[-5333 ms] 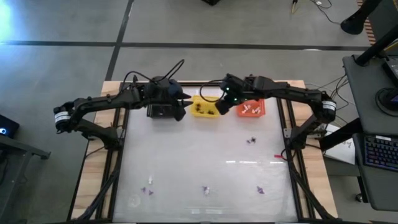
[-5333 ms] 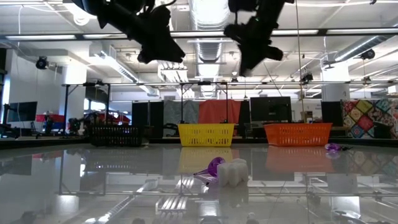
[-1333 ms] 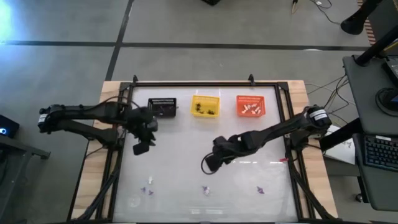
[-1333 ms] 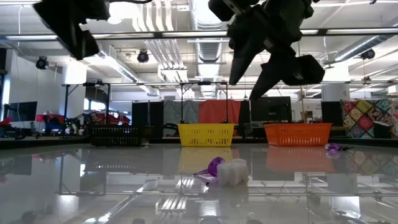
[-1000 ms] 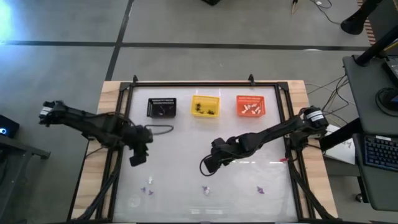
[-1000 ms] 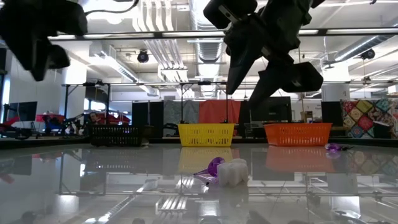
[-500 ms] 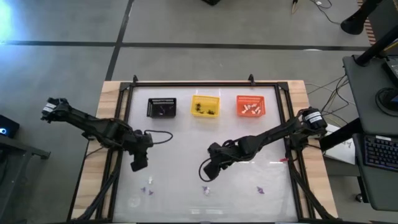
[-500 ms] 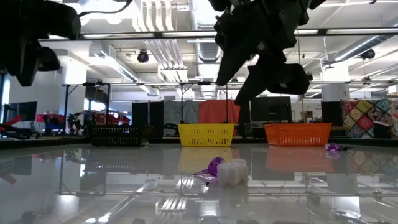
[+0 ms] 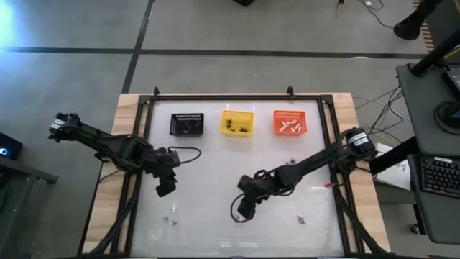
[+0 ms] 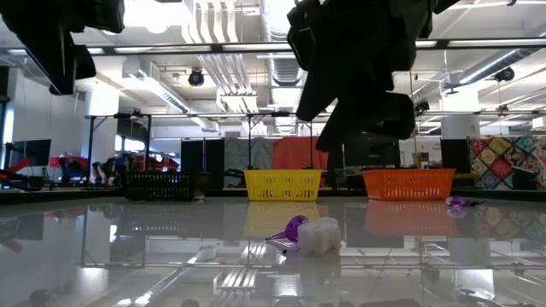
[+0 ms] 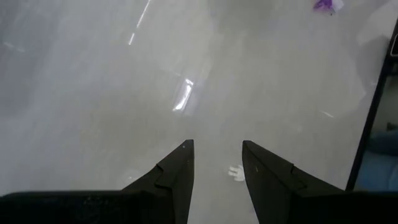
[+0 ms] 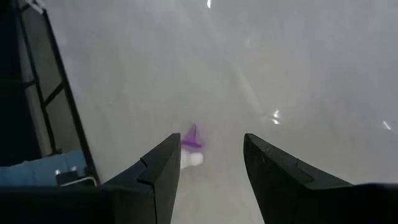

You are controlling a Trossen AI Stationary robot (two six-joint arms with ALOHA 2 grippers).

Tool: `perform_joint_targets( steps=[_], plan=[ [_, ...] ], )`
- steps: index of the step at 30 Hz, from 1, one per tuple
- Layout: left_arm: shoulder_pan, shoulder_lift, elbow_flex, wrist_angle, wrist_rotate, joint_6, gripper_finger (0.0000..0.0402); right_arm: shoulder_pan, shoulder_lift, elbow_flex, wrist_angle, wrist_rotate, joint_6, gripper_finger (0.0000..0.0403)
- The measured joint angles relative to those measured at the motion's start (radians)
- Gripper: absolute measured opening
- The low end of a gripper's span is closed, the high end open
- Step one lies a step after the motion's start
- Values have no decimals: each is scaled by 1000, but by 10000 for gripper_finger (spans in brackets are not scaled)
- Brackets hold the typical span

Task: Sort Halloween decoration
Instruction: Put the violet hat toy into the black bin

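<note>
The right gripper [image 9: 243, 211], fingers apart, hangs over a purple and white trinket [image 12: 191, 149] near the table's front edge; the left gripper [image 9: 164, 190] is apart too.

table top [image 9: 215, 165]: glossy, smooth (mirrors the ceiling lights) | table edge [image 9: 128, 101]: bare wood | baskets [image 10: 282, 182]: slatted plastic | gripper fingers [image 11: 177, 177]: matt dark

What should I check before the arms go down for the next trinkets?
1. Right hand open: ok.
2. Purple and white trinket lined up between the right hand's fingers: not yet.
3. Left hand open: ok.
4. White trinket ahead of the left hand: ok.
5. Both hands empty: ok.
6. Black basket, yellow basket and orange basket upright at the far edge: ok.
</note>
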Motion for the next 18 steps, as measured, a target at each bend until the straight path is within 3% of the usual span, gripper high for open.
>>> perform_joint_targets(
  steps=[9,18],
  plan=[
    [0,4,0,2,0,-31,118,28,30,27,39,52,16,167],
    [0,3,13,4,0,-41,118,51,178,180,-28,49,-24,167]
  ],
)
